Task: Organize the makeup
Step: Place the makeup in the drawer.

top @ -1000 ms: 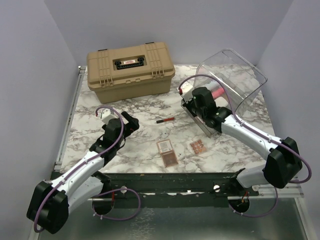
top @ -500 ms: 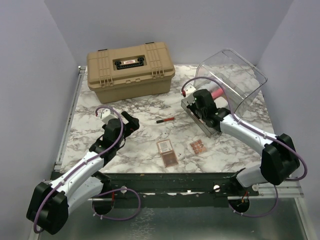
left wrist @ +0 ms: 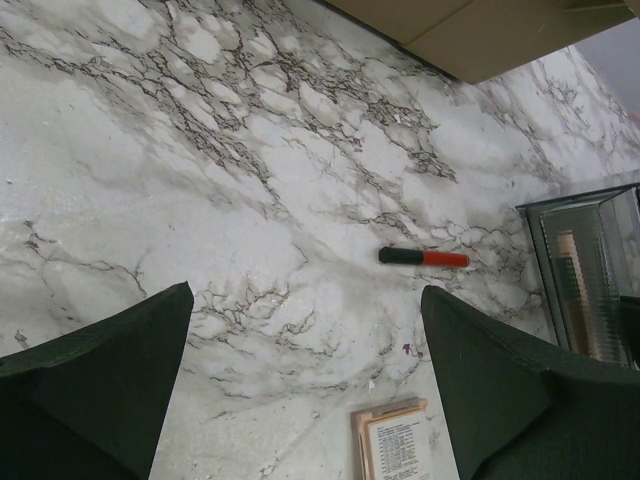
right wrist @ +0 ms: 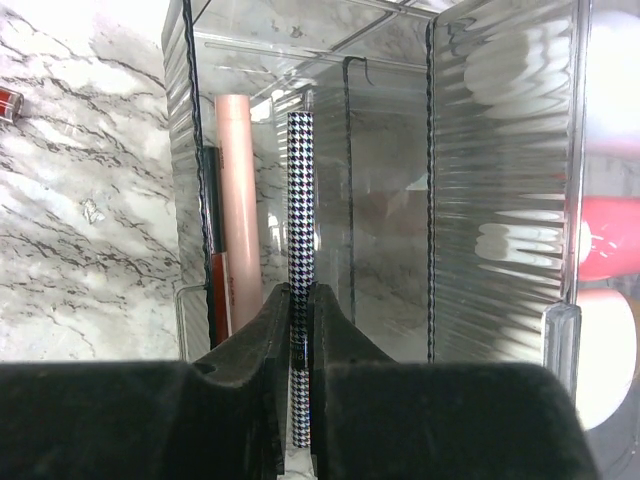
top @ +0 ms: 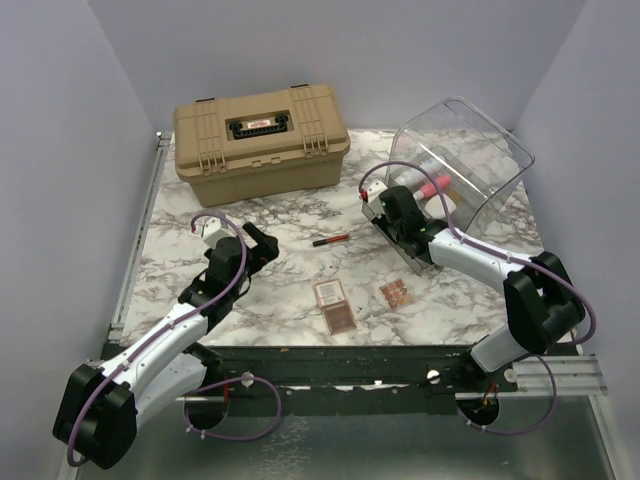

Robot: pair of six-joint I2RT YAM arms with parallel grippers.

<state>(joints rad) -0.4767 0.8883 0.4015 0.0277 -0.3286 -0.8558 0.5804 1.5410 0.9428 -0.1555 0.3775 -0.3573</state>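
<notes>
The right end effector [right wrist: 301, 300] is clenching a thin houndstooth-patterned pencil [right wrist: 303, 190], which is standing upright inside the clear bin [top: 470, 150]. In the wrist view a pink tube [right wrist: 237, 200] is standing just beside the pencil at 9 o'clock. At 3 o'clock, a red shape [right wrist: 605, 250] and a white one [right wrist: 612, 350] are showing blurred behind the ribbed wall.

The left end effector [top: 262, 245] is hanging released over the bench [top: 200, 200], its fingers spread wide. A red-and-black pencil [top: 330, 240] is lying apart from it at 3 o'clock. A pair of eyeshadow palettes [top: 331, 293] is lying at the pencil's 6 o'clock, with a third palette [top: 396, 293] near its 4 o'clock. A tan case [top: 262, 135] is sitting at the bench's 12 o'clock edge.
</notes>
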